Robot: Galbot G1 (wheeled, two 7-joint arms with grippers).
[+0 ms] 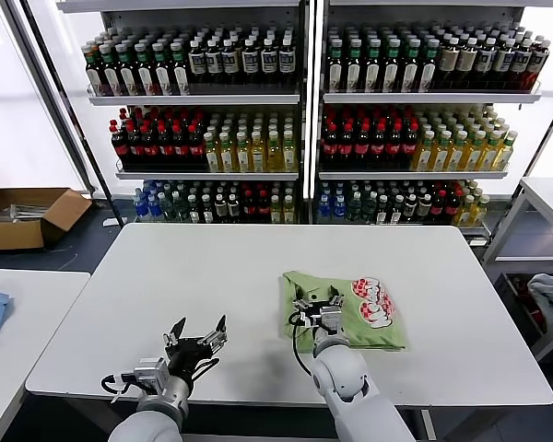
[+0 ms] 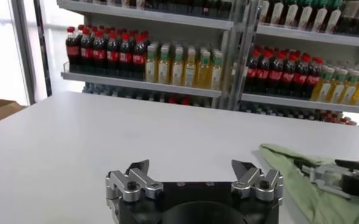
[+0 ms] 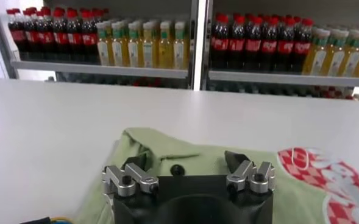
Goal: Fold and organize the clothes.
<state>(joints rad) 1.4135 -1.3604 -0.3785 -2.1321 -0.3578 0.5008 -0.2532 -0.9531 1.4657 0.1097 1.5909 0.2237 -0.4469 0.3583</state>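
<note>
While the shirt (image 1: 346, 310) is lying folded, both spread grippers, right (image 1: 317, 308) over it, left (image 1: 195, 338) beside, are holding nothing.

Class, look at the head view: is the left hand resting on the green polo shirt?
No. The left hand hovers open over bare table, apart from the green polo shirt, which lies under the right hand.

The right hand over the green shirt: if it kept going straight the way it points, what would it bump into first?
Probably the light green polo shirt itself: the open right hand sits low over it, pointing across its collar toward the drink shelves. If it clears the fabric, only bare white table lies ahead.
</note>
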